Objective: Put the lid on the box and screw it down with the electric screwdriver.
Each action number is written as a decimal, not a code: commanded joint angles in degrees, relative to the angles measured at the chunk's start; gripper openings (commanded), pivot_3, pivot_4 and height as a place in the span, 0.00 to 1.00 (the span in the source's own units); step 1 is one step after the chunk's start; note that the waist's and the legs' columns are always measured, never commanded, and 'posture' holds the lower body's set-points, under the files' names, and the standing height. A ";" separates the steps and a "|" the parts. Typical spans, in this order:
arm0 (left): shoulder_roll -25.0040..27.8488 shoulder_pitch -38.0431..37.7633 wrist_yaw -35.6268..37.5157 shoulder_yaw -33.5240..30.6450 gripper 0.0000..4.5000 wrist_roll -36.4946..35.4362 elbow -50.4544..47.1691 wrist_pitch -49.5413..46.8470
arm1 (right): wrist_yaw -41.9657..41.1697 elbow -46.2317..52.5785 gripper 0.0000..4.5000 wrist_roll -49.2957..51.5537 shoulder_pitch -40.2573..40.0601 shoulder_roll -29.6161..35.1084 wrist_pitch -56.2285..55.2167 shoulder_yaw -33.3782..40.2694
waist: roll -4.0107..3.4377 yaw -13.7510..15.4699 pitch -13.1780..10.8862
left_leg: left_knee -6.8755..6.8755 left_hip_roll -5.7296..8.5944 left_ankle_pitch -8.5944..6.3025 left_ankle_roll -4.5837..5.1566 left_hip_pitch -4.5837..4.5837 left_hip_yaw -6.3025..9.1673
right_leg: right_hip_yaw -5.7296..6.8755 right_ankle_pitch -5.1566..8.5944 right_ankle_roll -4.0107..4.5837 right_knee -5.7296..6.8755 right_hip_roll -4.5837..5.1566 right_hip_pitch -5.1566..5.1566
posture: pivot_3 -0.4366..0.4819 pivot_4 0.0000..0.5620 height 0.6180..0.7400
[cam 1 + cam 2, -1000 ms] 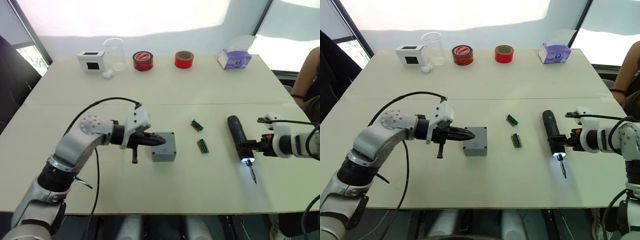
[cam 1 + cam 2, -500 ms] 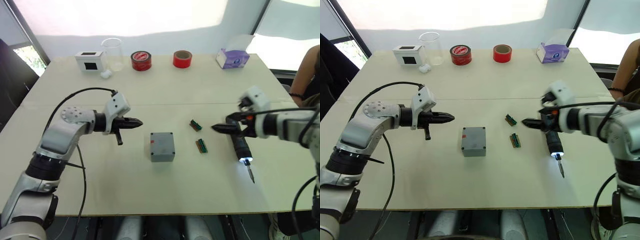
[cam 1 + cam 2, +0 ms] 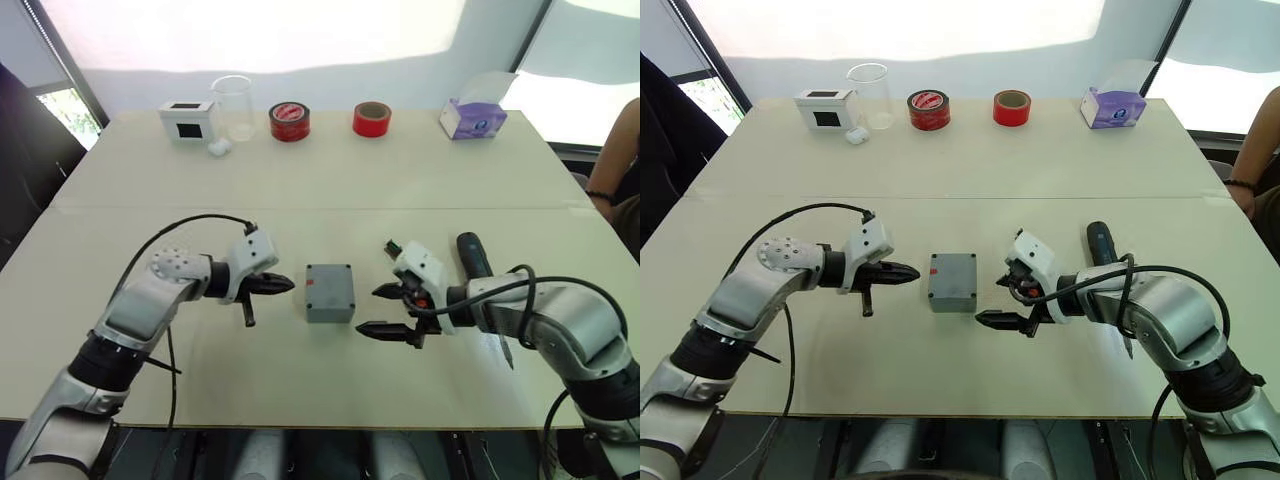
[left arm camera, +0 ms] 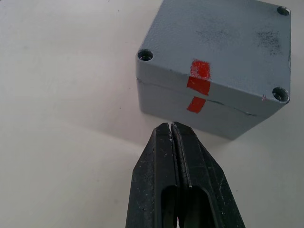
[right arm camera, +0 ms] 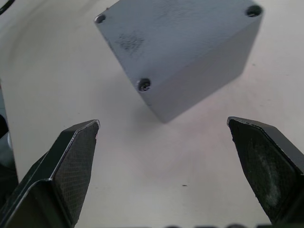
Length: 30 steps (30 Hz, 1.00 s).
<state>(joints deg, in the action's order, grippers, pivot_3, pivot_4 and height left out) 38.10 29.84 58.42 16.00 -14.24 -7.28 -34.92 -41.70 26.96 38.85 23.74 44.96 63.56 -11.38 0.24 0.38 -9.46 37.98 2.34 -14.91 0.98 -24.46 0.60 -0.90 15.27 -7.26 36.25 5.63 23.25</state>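
Grey box (image 3: pixel 329 292) near the middle of the table (image 3: pixel 330 180), lid (image 4: pixel 223 35) already seated on top, seam visible along the side, red mark (image 4: pixel 198 84) crossing that seam on the face toward the left gripper. Corner screw holes visible in the lid.

Left gripper (image 3: pixel 285 285) just beside the box's left face, fingers pressed together into one point, aimed at the red mark, not touching.

Right gripper (image 3: pixel 385 310) just off the box's right front corner, fingers (image 5: pixel 71 161) spread wide, nothing between them, box facing the gap but apart from both tips.

Electric screwdriver (image 3: pixel 1100 245) flat on the table behind the right forearm, partly hidden by it, unheld.

Along the far edge, from robot's left to right: white box with black window (image 3: pixel 188 119), clear beaker (image 3: pixel 232 105), two red tape rolls (image 3: pixel 289 121), purple tissue box (image 3: pixel 472 119). Person's arm (image 3: pixel 615 170) at the right edge.
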 commanded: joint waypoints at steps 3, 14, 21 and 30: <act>-2.50 4.80 1.46 5.18 0.00 4.09 3.07 2.99 | -0.71 2.00 0.98 0.24 0.72 -3.29 -0.51 -2.18 | 0.00 0.30 0.00 | 0.02 0.02 0.00 0.00 0.00 -0.01 | 0.00 0.00 0.00 0.01 -0.01 -0.02 | 0.48 0.27 1.00; -6.47 12.49 2.66 8.22 0.00 11.89 14.44 11.45 | -0.03 6.88 0.98 2.78 -0.99 -4.32 2.59 -0.81 | 0.01 0.28 0.00 | 0.06 0.02 0.00 0.00 -0.01 -0.01 | 0.02 0.00 -0.01 0.03 -0.03 -0.02 | 0.48 0.27 1.00; -3.30 9.15 5.46 2.66 0.00 7.95 10.62 8.90 | -5.65 7.46 0.98 -2.40 -0.94 5.94 -3.42 -1.47 | -0.01 0.15 -0.01 | 0.06 0.00 0.00 0.00 0.00 -0.01 | 0.02 0.00 0.00 0.06 -0.05 0.03 | 0.48 0.27 1.00; 2.63 -2.58 8.08 2.15 0.00 3.49 -5.23 0.40 | -9.72 -9.72 0.98 -15.19 7.11 2.83 -16.80 -8.30 | 0.05 -0.23 0.01 | 0.04 -0.03 0.00 0.00 0.02 -0.02 | 0.01 0.00 0.00 0.08 -0.05 0.02 | 0.48 0.27 1.00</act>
<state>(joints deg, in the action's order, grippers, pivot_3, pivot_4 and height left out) 40.66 27.02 66.98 18.93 -9.65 -9.37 -33.79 -50.03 17.81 25.23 29.59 48.35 49.34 -18.89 0.29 0.15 -9.45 38.03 2.31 -14.91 0.97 -24.44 0.57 -0.90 15.28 -7.25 36.33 5.58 23.27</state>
